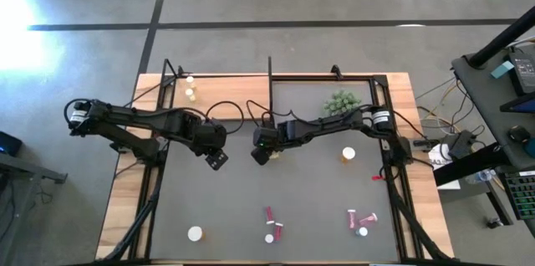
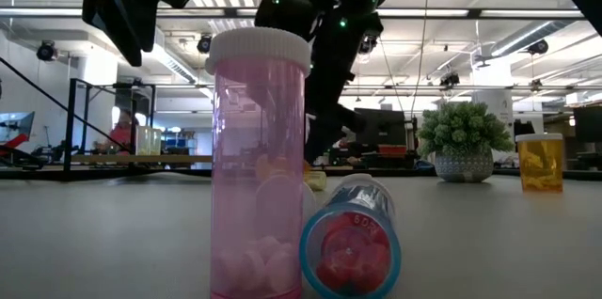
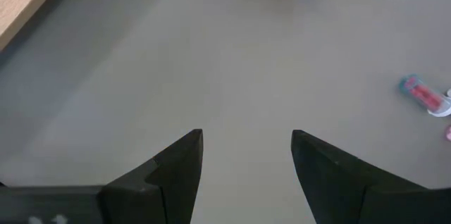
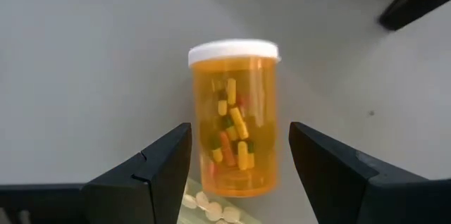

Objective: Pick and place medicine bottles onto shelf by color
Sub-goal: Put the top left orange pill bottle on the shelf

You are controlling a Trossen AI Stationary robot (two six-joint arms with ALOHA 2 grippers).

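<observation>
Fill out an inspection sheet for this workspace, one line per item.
Surface: grey mat inside a wooden table rim.
Job's things: shelf at the far left with two bottles; orange bottle between the right gripper's fingers; another orange bottle upright on the mat; pink bottles and, some lying, near the front edge; white-capped bottle front left.
Clutter: small green plant.
Grippers: left gripper open over bare mat; right gripper open, straddling the orange bottle, pads apart from it.
Cables: black cables looping behind the arms.
Surroundings: equipment desk to the right; open room with a person seated far off.
</observation>
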